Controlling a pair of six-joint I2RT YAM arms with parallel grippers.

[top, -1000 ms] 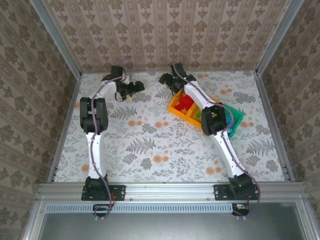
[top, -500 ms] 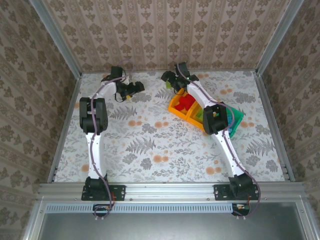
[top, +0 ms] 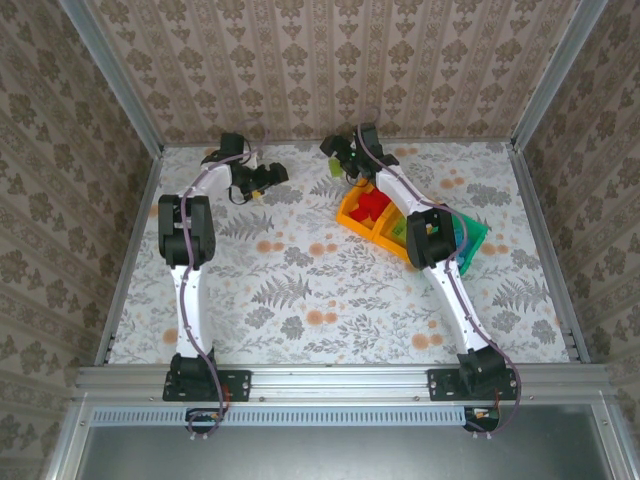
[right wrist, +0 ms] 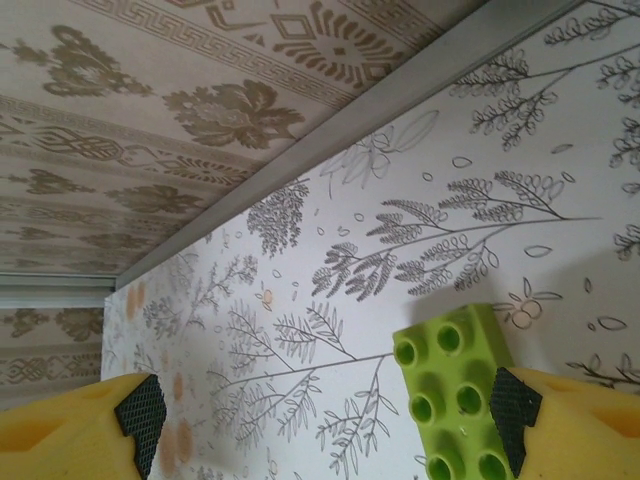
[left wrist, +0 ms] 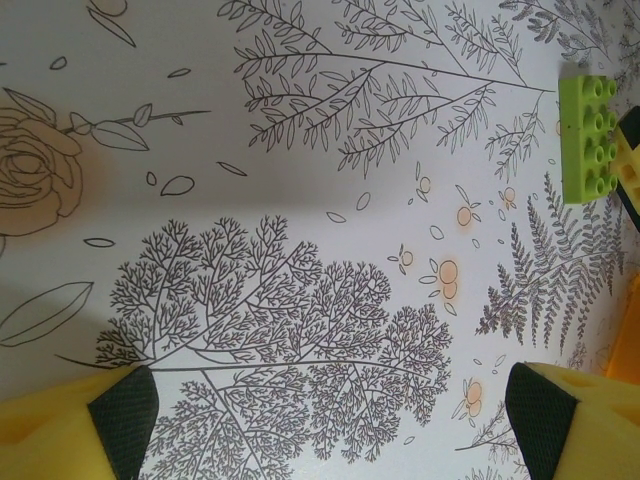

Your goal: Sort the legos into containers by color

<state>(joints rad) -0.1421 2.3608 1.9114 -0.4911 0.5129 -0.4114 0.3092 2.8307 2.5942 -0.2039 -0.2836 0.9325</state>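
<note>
A lime green lego lies studs-up on the floral table, below and between the fingers of my right gripper. That gripper is open and wide around it, near the back wall. The same lego sits at the far right of the left wrist view. My left gripper is open over bare table, at the back left. The containers lie under the right arm: an orange bin with red legos and a green bin, partly hidden.
A metal rail runs along the table's back edge just beyond the right gripper. Patterned walls close in the table on three sides. Open tabletop stretches across the front between the arms.
The right wrist has shifted slightly toward the back wall. The left arm has not moved.
</note>
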